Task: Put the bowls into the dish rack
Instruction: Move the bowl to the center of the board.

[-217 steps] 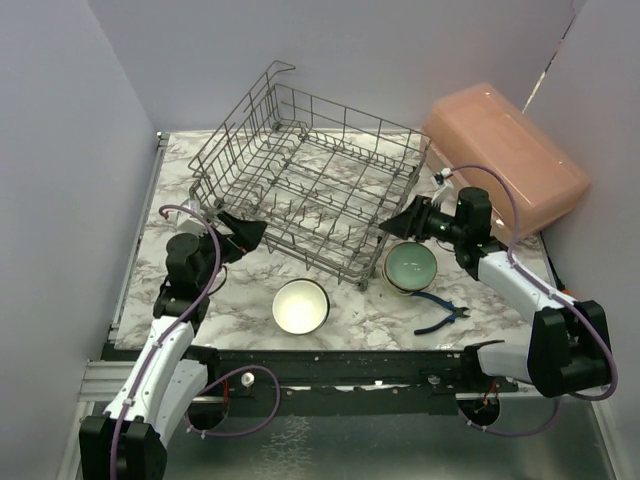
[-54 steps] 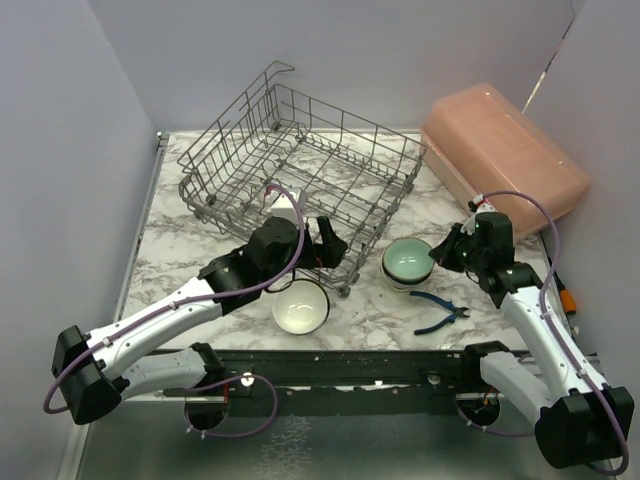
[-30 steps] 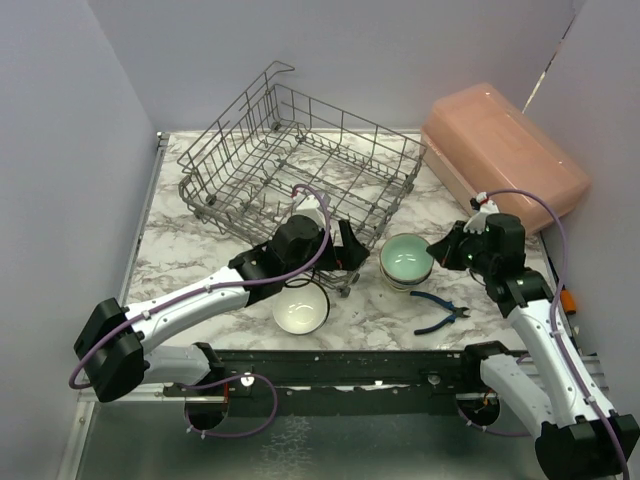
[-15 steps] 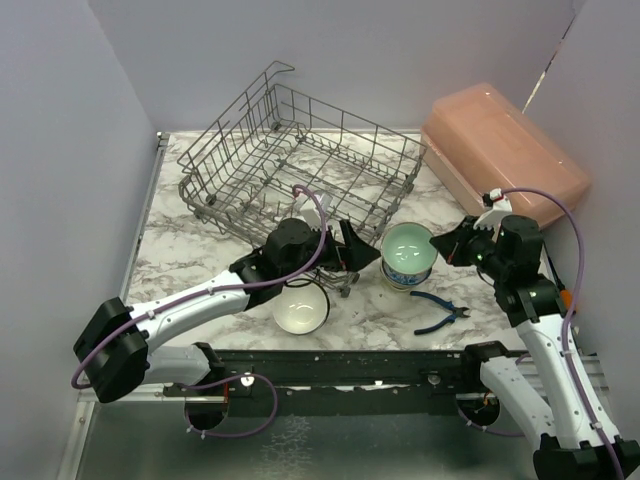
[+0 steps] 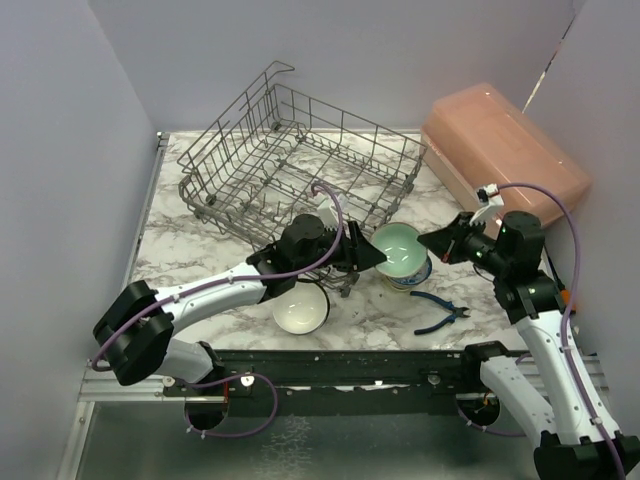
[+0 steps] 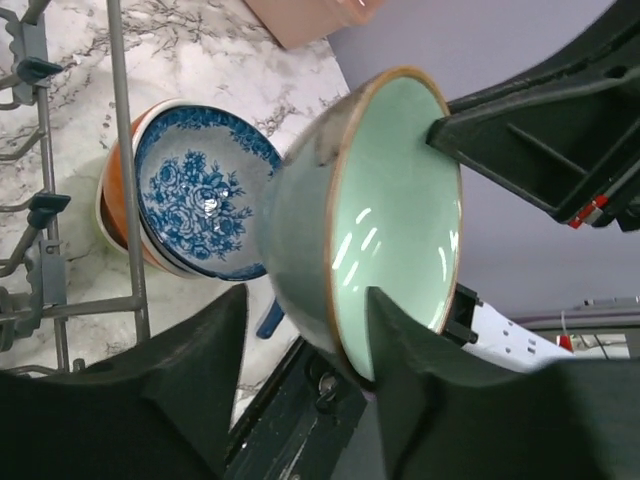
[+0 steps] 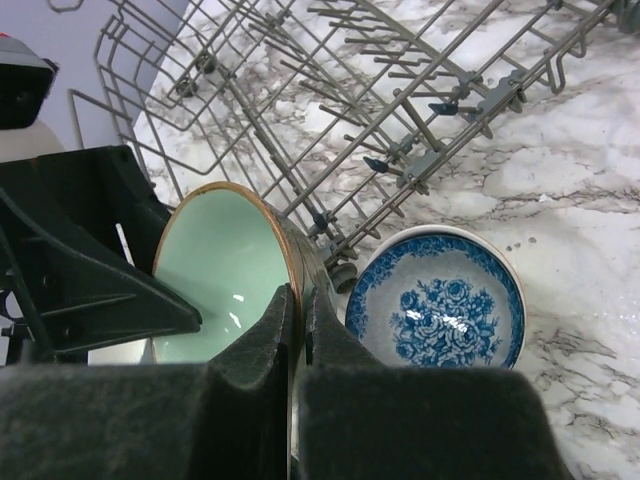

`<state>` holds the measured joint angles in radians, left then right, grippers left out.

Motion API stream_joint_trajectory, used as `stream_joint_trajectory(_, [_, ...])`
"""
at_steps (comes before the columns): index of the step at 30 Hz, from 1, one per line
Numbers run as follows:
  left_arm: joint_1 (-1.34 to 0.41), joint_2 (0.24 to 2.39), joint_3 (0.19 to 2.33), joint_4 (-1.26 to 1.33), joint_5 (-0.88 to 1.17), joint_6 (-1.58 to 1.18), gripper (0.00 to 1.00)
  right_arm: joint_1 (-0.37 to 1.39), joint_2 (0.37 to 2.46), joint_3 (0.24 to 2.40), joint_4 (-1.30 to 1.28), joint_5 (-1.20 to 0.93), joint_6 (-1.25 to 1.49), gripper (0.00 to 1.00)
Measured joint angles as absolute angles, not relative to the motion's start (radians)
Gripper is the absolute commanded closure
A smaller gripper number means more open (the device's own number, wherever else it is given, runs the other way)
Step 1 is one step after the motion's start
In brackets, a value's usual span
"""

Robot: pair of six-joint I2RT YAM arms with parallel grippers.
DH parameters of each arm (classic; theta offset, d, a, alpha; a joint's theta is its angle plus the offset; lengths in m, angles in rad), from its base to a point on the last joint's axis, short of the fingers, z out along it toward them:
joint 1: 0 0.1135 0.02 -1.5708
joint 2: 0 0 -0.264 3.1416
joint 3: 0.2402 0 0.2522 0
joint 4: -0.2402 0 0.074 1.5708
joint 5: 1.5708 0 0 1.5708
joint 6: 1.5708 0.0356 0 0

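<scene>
Far left, the dish rack is sitting on the marble surface. I am holding my left tool spread, straddling the mint green bowl's wall. The bowl is hanging tilted above the blue-patterned bowl, with my right tool pinching its rim.

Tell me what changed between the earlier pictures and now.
The right gripper pinched the mint green bowl by its rim, lifted it off the blue-patterned bowl and tipped it on edge. The left gripper swung across from the left side of the table and now straddles the bowl's opposite rim. The white bowl, pliers and pink box stayed put.
</scene>
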<state>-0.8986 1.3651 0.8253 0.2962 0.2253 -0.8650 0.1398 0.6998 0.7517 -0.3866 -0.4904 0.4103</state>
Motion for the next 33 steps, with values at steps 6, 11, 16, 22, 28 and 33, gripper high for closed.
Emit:
stream_joint_trajectory(6, [-0.894,1.369,0.829,0.276,0.191,-0.871,0.96,0.140,0.744,0.752,-0.374,-0.541,0.419,0.80])
stream_joint_trajectory(11, [-0.883,1.397,0.829,0.229,0.151,-0.867,1.00,0.149,0.770,0.752,-0.368,-0.604,0.431,0.55])
stream_joint_trajectory(16, [-0.888,1.401,0.839,0.193,0.151,-0.855,1.00,0.143,0.823,0.752,-0.371,-0.605,0.411,0.35])
stream_joint_trajectory(22, [-0.891,1.402,0.846,0.179,0.151,-0.851,1.00,0.142,0.873,0.767,-0.398,-0.604,0.375,0.29])
stream_joint_trajectory(28, [-0.892,1.414,0.860,0.169,0.152,-0.848,0.99,0.142,0.887,0.768,-0.406,-0.613,0.341,0.34])
stream_joint_trajectory(33, [-0.894,1.422,0.870,0.165,0.152,-0.848,0.98,0.142,0.930,0.781,-0.414,-0.646,0.317,0.44])
